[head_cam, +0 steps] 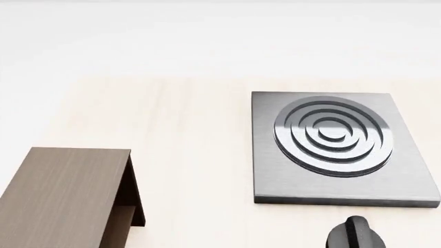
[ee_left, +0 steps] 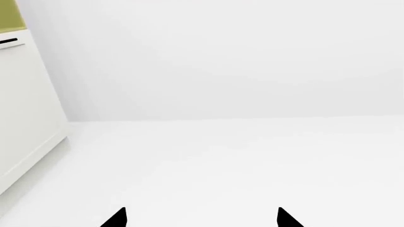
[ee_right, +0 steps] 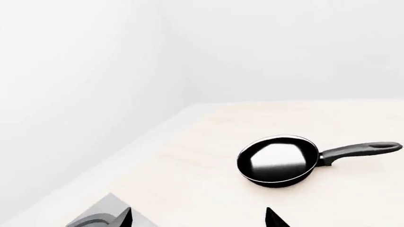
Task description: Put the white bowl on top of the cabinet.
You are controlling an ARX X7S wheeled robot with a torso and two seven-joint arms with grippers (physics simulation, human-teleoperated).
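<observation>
The left gripper (ee_left: 200,218) shows only as two black fingers (ee_left: 117,220) at the edge of the left wrist view, set wide apart with nothing between them and touching nothing; beyond them lie a plain white floor and wall, with one white cupboard unit (ee_left: 25,113) at the side, its top edged in olive.

In the head view, going left to right over the pale worktop (head_cam: 193,119): the cabinet (head_cam: 59,196), one only, dark brown wood grain, stands at the near left corner. Its flat top is bare and the open shelf on its right side is in shadow, so what it holds cannot be told. Well apart to the right lies one grey square stove plate (head_cam: 272,181) with concentric raised rings, nothing on it. Just in front of it sits one black knob (head_cam: 355,235), cut off by the picture's edge.

The right gripper (ee_right: 198,218) likewise shows two black fingertips (ee_right: 275,218) spread wide, gripping nothing. Past them, on the worktop, lies one black frying pan (ee_right: 277,161), empty, its handle pointing away from the stove plate's corner.

The white bowl appears in none of the three views, so its place cannot be told.
</observation>
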